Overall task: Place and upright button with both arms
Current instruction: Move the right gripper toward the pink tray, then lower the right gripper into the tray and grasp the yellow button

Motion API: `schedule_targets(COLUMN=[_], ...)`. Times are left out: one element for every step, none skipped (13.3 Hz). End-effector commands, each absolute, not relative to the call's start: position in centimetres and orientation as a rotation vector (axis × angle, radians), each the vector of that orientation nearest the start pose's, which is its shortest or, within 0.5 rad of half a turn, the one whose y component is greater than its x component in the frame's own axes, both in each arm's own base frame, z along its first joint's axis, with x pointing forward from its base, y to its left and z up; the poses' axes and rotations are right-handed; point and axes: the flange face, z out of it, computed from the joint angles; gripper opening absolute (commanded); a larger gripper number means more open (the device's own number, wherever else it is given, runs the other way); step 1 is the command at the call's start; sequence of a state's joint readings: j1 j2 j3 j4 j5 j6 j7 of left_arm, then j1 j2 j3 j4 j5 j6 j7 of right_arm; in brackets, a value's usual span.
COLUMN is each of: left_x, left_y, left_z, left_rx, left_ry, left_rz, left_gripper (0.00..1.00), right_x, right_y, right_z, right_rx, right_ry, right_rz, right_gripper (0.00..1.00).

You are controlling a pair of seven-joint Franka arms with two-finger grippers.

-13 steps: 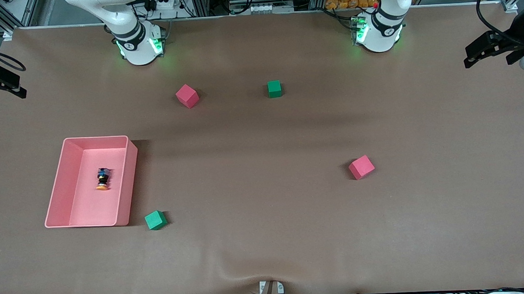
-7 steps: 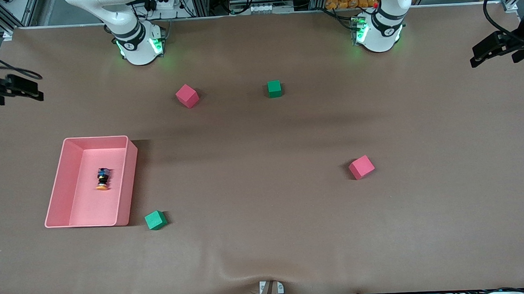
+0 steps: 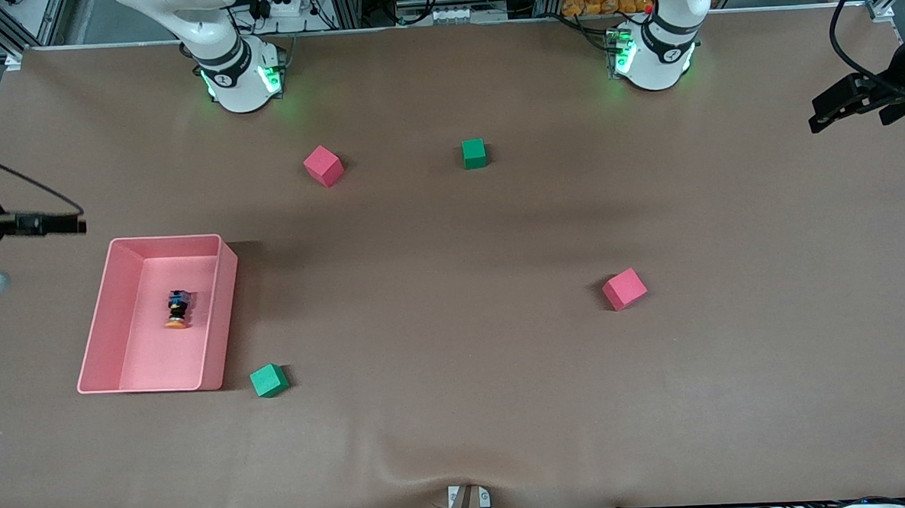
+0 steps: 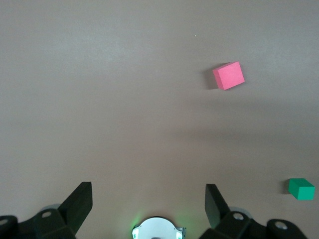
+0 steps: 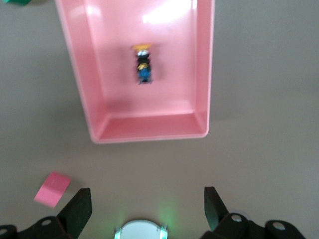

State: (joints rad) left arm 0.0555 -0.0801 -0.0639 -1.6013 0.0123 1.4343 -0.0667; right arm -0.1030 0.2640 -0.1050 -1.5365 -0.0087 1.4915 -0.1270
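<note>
A wide table covered in a brown cloth (image 3: 459, 406) fills the room's middle, with aluminium framing and cables along the edge where the two white arms are bolted down.

Take the shallow pink plastic tray (image 3: 100, 315) as the landmark; it sits toward the right arm's end of the table. Nearest the front camera, just beside the tray's corner, is a small green foam cube (image 3: 268, 380). Inside the tray, lying on its side on the floor of it, is the tiny push-button with an orange cap and a black and blue body (image 3: 178, 309), cap pointing toward the front camera. Well apart from the tray, toward the left arm's end, sits a red foam cube (image 3: 624, 288). Farther from the camera than the tray are another red foam cube (image 3: 323, 166) and a second green foam cube (image 3: 474, 153), both near the arms' green-lit bases.

The right gripper (image 3: 54, 225) hangs over the cloth just by the tray's farther end, pointing mostly down, its fingers (image 5: 77, 211) spread apart and holding nothing. The arm above it is mostly cut off at the view's edge. The left gripper (image 3: 836, 107) hovers over the bare cloth at the left arm's end, well apart from the tray, its black fingers (image 4: 79, 204) likewise spread and empty; much of that arm is also out of sight.
</note>
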Motion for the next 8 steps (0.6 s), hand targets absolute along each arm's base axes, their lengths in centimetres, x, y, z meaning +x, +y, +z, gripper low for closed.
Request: schedule_targets(left_x=[51.3, 51.3, 51.4, 51.4, 51.4, 51.4, 51.3, 51.1], left_y=[-0.2, 0.0, 0.4, 0.5, 0.4, 0.5, 0.8, 0.8], left_z=[64.4, 64.1, 63.9, 63.8, 63.7, 63.6, 63.7, 63.6], left_rx=[-3.114, -3.114, -3.114, -3.115, -3.115, -3.115, -3.115, -3.114], left_ry=[-0.075, -0.082, -0.093, -0.096, -0.093, -0.096, -0.105, -0.105], left_rz=[0.107, 0.109, 0.102, 0.1, 0.1, 0.102, 0.1, 0.105], left_gripper=[1.0, 1.0, 1.0, 1.0, 1.0, 1.0, 1.0, 1.0], right_x=[60.0, 60.7, 61.5, 62.3, 62.4, 62.1, 61.5, 61.0], right_y=[-12.4, -12.0, -11.6, -10.7, -10.2, -10.3, -10.3, -9.9], right_z=[44.2, 42.8, 41.5, 40.3, 38.6, 36.7, 34.6, 32.6], right_rx=[-3.113, -3.123, -3.133, -3.141, -3.144, -3.151, -3.149, -3.15], right_ry=[0.119, 0.105, 0.089, 0.072, 0.066, 0.067, 0.072, 0.072], right_rz=[0.393, 0.361, 0.326, 0.302, 0.285, 0.248, 0.219, 0.197], right_gripper=[1.0, 1.0, 1.0, 1.0, 1.0, 1.0, 1.0, 1.0])
